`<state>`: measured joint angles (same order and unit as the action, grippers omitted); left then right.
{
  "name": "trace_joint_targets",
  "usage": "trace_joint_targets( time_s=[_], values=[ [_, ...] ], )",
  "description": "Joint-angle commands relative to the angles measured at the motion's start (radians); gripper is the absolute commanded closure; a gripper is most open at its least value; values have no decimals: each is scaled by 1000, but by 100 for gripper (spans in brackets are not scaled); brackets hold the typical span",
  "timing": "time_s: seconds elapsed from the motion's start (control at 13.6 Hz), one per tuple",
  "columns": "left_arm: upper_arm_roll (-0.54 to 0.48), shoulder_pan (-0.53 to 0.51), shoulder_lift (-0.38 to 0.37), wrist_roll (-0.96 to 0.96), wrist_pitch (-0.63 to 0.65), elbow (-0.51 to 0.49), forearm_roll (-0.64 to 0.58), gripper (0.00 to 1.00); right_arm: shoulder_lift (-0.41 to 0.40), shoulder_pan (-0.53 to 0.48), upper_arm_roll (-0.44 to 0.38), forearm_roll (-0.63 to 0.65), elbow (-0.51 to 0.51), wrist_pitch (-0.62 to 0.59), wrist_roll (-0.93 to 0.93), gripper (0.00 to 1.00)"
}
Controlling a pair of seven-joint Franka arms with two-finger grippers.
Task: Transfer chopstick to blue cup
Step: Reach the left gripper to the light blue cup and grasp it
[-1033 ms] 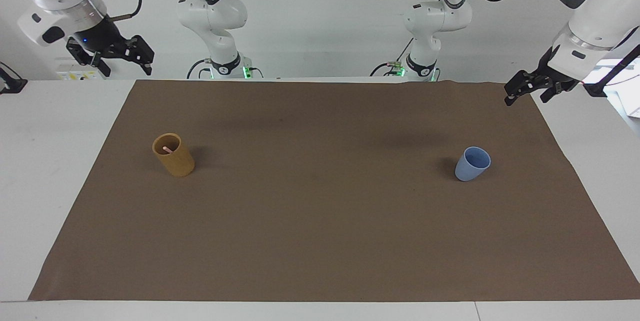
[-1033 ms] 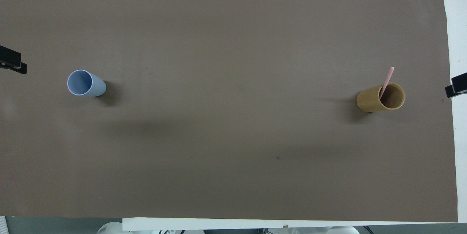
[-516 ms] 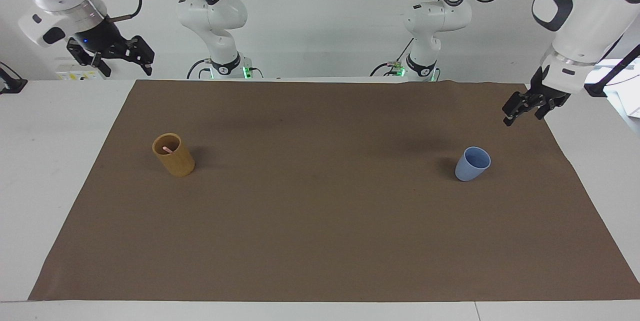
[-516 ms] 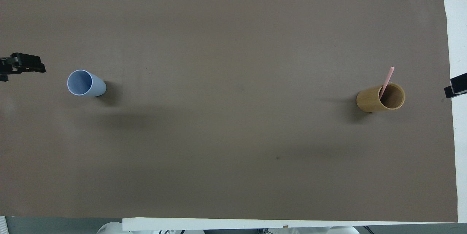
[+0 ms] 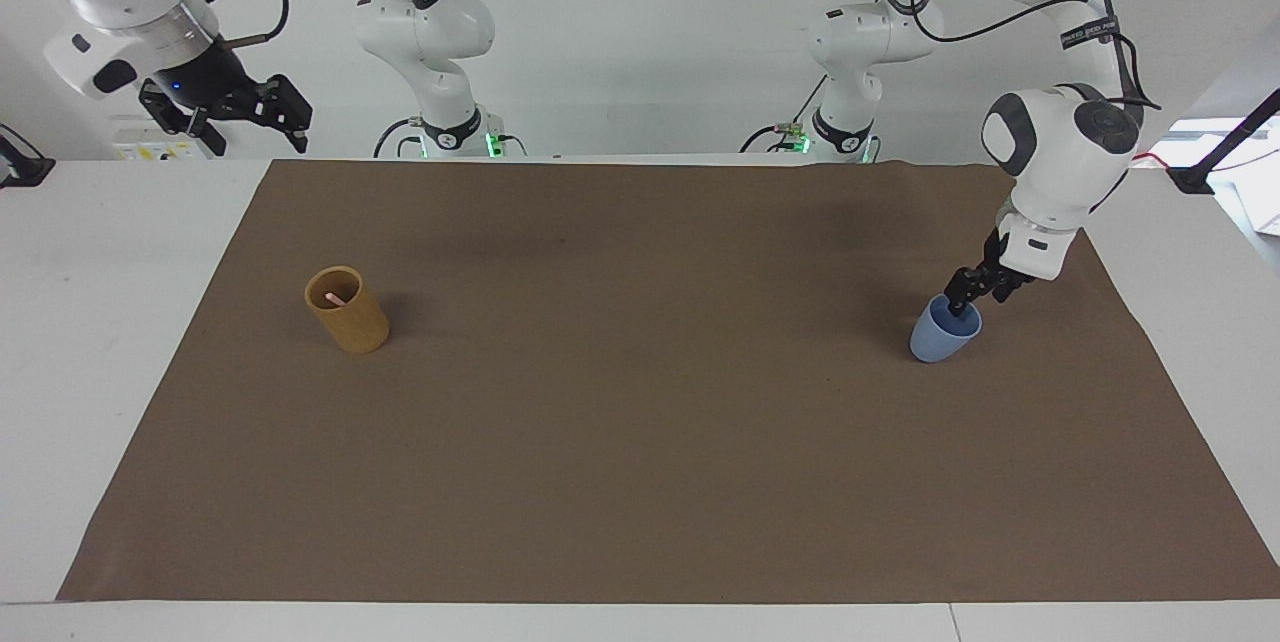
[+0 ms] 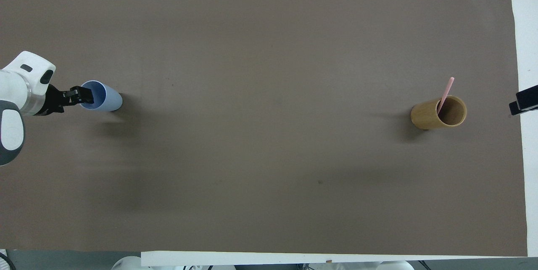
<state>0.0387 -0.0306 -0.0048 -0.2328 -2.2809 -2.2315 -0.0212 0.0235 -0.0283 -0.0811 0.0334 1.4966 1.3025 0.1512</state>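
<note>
the left arm bends steeply down, its tool [image 5: 968, 302] at the rim of the blue cup [image 5: 938, 337], one finger inside; grip state cannot be told. the right tool [image 5: 240, 107] waits raised off the mat, spread wide. the chopstick [image 6: 445, 94] leans in the tan cup [image 6: 437, 113].

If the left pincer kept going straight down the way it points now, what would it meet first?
The left pincer points down at the rim of the blue cup, one finger apparently inside the mouth. It would likely meet the cup's rim or inner wall first, though depth is hard to judge.
</note>
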Motion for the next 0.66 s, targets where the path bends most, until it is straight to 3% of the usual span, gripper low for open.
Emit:
trace_joint_targets(
  time_s=[0.0,0.22,0.44,0.59],
  values=[
    [0,18,20,-45,-23,3,-29,100,38,2,1,-1,56,31,-5,0],
    [4,90,66,-19,-16,68,-132,100,38,2,3,-1,56,29,-4,0],
    [4,312,71,-161,38,128,-132,100,39,4,3,-1,63,53,14,0],
    [6,466,86,-319,61,168,-131,100,68,-1,3,-6,144,205,34,0]
  ],
)
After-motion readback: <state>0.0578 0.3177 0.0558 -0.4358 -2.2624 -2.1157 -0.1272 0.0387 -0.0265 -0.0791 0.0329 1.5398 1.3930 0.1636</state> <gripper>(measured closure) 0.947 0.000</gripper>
